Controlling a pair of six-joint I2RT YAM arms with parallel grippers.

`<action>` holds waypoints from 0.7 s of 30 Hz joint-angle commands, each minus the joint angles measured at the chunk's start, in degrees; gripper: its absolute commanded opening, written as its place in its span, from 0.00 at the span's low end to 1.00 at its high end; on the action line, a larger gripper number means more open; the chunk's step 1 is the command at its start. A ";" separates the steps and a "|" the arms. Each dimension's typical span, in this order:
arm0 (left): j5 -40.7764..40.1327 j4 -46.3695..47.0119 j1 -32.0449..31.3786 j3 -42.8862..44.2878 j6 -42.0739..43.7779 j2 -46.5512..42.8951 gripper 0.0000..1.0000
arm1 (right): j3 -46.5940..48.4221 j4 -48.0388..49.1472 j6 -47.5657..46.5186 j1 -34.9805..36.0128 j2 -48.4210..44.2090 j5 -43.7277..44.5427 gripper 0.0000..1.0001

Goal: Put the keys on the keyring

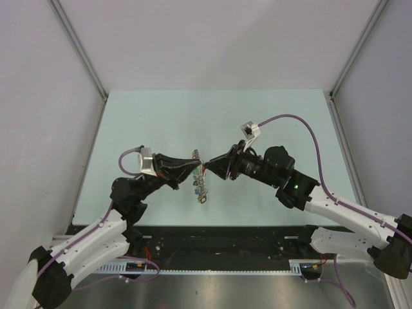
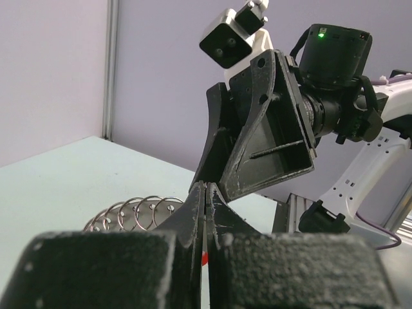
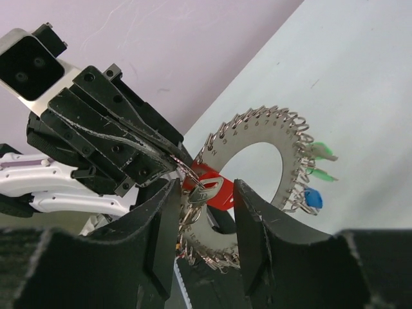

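At the centre of the overhead view, above the bench (image 1: 161, 122), the left tool (image 1: 194, 168) and the right tool (image 1: 208, 168) meet tip to tip. The keyring (image 1: 200, 185) hangs just below that junction.

Left wrist view: the left tool (image 2: 205, 193) is fully closed at lower centre. The keyring's wire loops (image 2: 138, 211) show at lower left. The right tool (image 2: 215, 185) comes in from the upper right.

Right wrist view: the left tool (image 3: 174, 154), at upper left, pinches a loop on the keyring (image 3: 283, 145) rim. The key (image 3: 207, 191) with its red tag (image 3: 223, 200) lies between the right tool's fingers (image 3: 161, 225), which stand partly apart; no pad visibly presses it. The key's long axis runs lower left to upper right, across the gap. The held loop lies just up and left of the key, so the right arm is likely the nearer one for the next move.
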 commanded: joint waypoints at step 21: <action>-3.10 2.42 0.04 -0.24 3.56 -4.95 0.00 | 1.04 2.74 0.69 -0.50 -0.03 -4.97 0.05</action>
